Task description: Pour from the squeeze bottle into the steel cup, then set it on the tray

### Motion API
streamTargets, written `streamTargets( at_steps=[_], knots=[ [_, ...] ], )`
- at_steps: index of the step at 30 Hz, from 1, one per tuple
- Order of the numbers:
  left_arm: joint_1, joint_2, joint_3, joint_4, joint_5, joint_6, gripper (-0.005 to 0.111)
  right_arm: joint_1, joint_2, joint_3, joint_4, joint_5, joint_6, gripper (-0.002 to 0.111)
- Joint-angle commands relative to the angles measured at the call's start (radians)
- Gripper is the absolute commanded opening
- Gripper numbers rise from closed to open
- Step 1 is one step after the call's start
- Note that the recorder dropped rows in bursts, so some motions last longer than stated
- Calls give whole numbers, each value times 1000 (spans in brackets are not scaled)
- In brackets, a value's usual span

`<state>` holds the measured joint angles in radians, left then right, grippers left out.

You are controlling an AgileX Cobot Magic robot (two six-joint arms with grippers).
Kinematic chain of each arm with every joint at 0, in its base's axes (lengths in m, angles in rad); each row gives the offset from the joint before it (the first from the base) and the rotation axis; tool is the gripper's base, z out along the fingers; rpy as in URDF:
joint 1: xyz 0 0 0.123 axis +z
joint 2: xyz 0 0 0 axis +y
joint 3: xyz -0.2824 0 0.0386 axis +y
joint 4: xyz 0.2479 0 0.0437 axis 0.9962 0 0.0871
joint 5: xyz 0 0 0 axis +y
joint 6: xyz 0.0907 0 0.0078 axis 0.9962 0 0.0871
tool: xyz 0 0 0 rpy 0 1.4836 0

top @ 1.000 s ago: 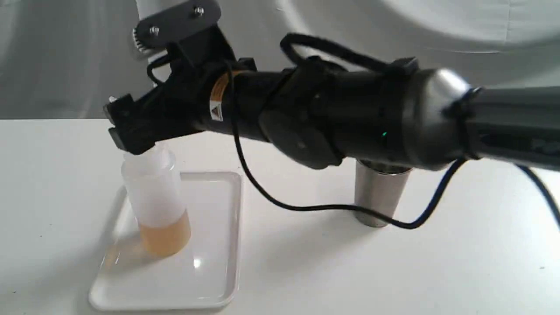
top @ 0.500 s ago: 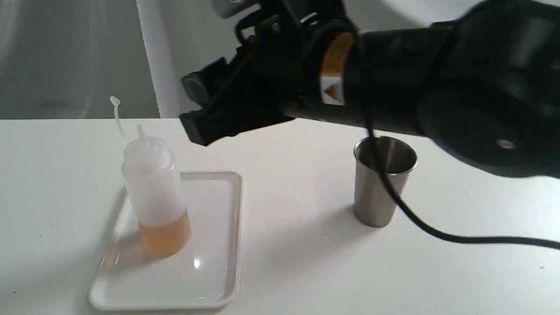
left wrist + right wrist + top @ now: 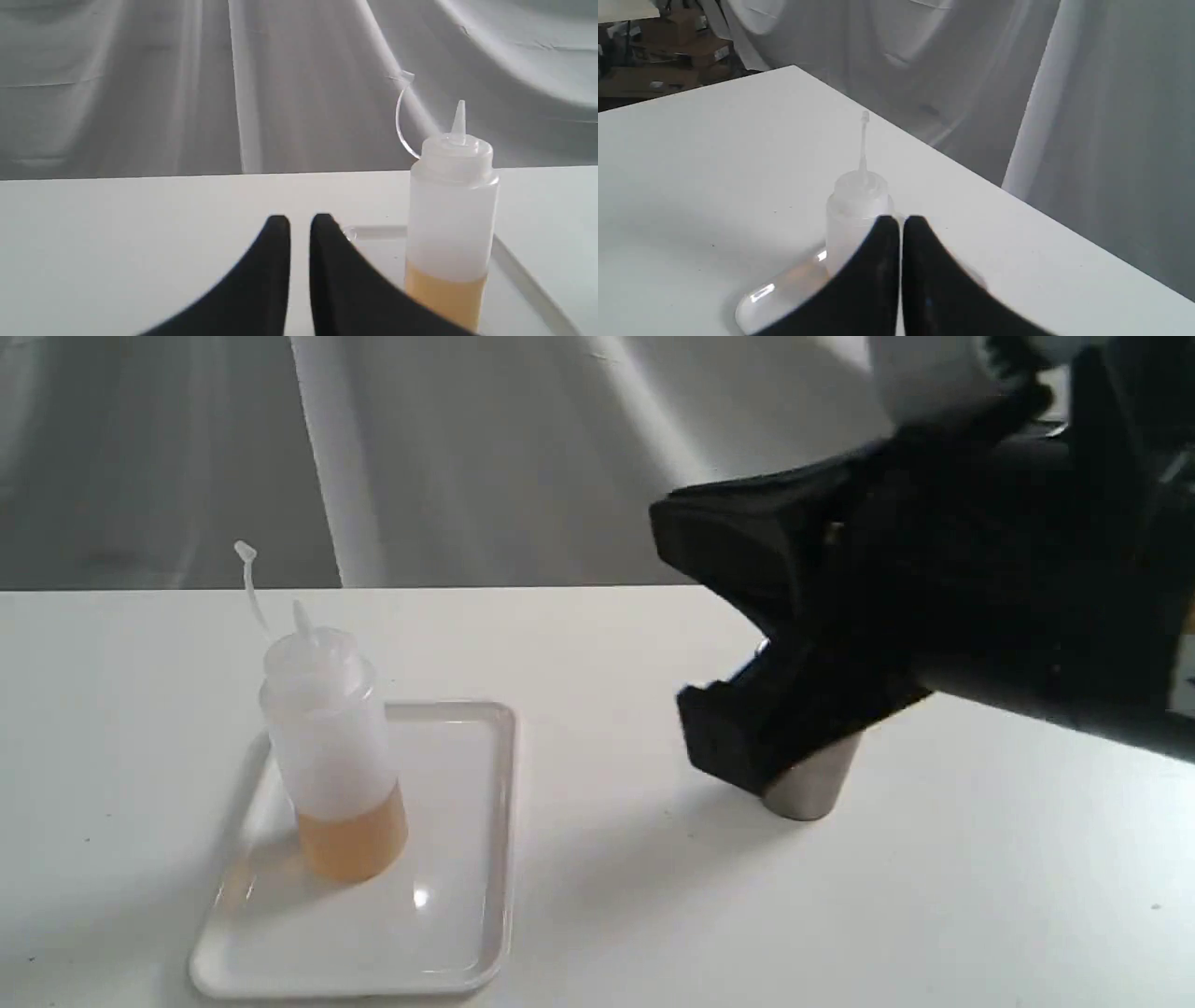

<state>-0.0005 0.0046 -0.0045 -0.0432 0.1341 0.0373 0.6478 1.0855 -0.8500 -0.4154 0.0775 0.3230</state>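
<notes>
— Pulled back from the squeeze bottle (image 3: 331,747), the right gripper (image 3: 901,224) now hangs in front of the steel cup (image 3: 810,793).
— Claws?
— I see the right one pressed together, empty; the left gripper (image 3: 300,221) is almost closed, empty too. The squeeze bottle stands upright on the tray (image 3: 467,915).

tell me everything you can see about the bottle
The bottle is a translucent whitish plastic cylinder with a shouldered top and a cone nozzle, uncapped. Its thin cap strap sticks up beside the nozzle. Orange-amber liquid fills only its lowest part; the rest looks empty. It stands upright on its base on the white tray, toward the tray's far left part in the exterior view. Nothing else touches it.
</notes>
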Motion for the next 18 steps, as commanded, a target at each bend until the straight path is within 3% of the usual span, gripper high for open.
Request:
streamTargets(
  at_steps=[1, 18],
  knots=[
    [1, -5, 4, -3, -2, -3, 8, 0, -59, 40, -4, 4, 6, 0],
    [1, -5, 4, -3, -2, -5, 8, 1, -104, 57, 10, 24, 8, 0]
  ],
)
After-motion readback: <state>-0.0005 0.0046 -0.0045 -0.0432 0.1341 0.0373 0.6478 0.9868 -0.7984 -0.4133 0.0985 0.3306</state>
